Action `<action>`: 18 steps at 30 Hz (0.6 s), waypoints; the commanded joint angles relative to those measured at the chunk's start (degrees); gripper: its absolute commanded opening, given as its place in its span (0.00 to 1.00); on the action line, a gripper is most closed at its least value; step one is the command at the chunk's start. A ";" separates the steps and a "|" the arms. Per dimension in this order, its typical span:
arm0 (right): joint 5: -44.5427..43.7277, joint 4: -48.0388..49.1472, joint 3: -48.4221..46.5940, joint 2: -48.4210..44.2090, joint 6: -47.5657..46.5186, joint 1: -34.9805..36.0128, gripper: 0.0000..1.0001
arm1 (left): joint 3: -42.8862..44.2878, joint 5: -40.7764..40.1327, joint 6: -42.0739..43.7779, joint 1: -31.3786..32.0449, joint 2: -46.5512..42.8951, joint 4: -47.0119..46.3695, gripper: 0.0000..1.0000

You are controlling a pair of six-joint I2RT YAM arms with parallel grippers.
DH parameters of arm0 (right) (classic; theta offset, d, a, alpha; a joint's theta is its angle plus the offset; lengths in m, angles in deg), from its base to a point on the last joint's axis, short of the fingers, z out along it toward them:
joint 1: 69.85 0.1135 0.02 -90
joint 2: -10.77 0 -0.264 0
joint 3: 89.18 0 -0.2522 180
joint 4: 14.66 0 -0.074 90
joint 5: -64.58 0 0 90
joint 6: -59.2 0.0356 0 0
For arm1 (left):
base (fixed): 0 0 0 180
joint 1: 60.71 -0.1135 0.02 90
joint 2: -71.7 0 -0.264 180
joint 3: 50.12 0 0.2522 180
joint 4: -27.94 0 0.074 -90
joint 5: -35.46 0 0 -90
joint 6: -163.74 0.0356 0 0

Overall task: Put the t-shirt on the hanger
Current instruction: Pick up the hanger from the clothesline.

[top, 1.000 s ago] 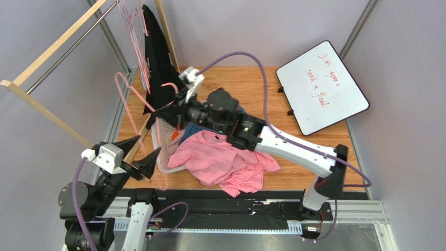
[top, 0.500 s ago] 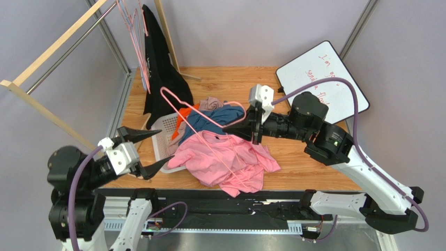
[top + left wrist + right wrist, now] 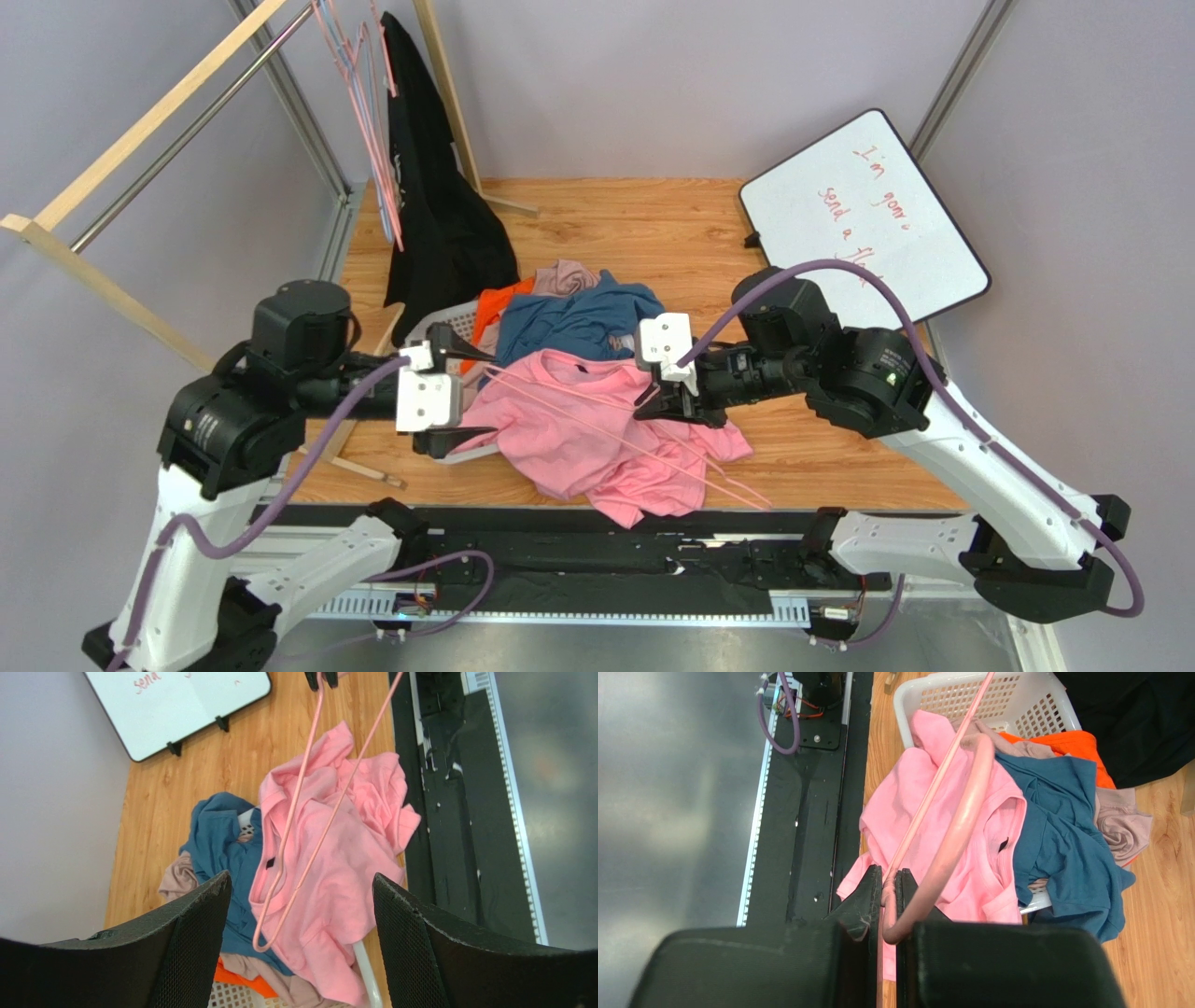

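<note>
The light-pink t-shirt (image 3: 589, 437) lies crumpled, part over the white basket's rim and part on the table; it also shows in the left wrist view (image 3: 351, 875) and the right wrist view (image 3: 917, 805). My right gripper (image 3: 651, 408) (image 3: 889, 876) is shut on the thin pink hanger (image 3: 561, 401) (image 3: 957, 822), which is held slanted above the shirt. In the left wrist view the hanger (image 3: 303, 805) has its curved end near the collar. My left gripper (image 3: 474, 398) (image 3: 302, 878) is open and empty, at the shirt's left edge over the basket.
The white laundry basket (image 3: 438, 333) holds a blue t-shirt (image 3: 575, 317), an orange garment (image 3: 494, 300) and a beige one. A long black garment (image 3: 435, 210) and spare hangers (image 3: 358, 84) hang on the wooden rack at back left. A whiteboard (image 3: 856, 224) lies at back right.
My right arm carried the hanger from the rack at back left to the middle and lowered it above the pink shirt. My left arm swung right to the basket.
</note>
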 commanded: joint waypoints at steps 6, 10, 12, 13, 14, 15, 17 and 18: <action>-1.44 -2.87 -4.10 -0.76 -10.05 3.88 0.00 | -10.80 -15.75 2.65 13.89 3.37 -13.97 0.79; -1.79 -3.05 -4.81 -0.41 -12.17 4.94 0.00 | -13.44 -21.27 -0.24 20.58 5.92 -17.13 0.73; -2.05 -3.05 -5.25 -0.23 -13.05 5.38 0.00 | -13.80 -21.38 -1.91 22.86 7.23 -17.93 0.53; -2.23 -2.88 -5.33 -0.23 -13.22 5.38 0.00 | -14.15 -20.77 -2.61 23.40 7.59 -17.76 0.41; -2.40 -2.87 -5.34 -0.23 -13.49 5.47 0.00 | -14.32 -20.16 -3.58 23.58 7.94 -17.67 0.15; -3.19 -2.44 -4.90 -0.40 -13.66 5.38 0.00 | -14.59 -19.37 -5.68 23.84 7.86 -17.67 0.07; -3.98 -2.08 -3.85 -1.01 -13.84 5.38 0.06 | -15.81 -18.56 -9.10 23.84 6.90 -20.03 0.00; -4.77 -1.73 -3.32 -1.28 -13.75 5.38 0.17 | -16.52 -19.00 -12.78 23.84 6.28 -21.17 0.00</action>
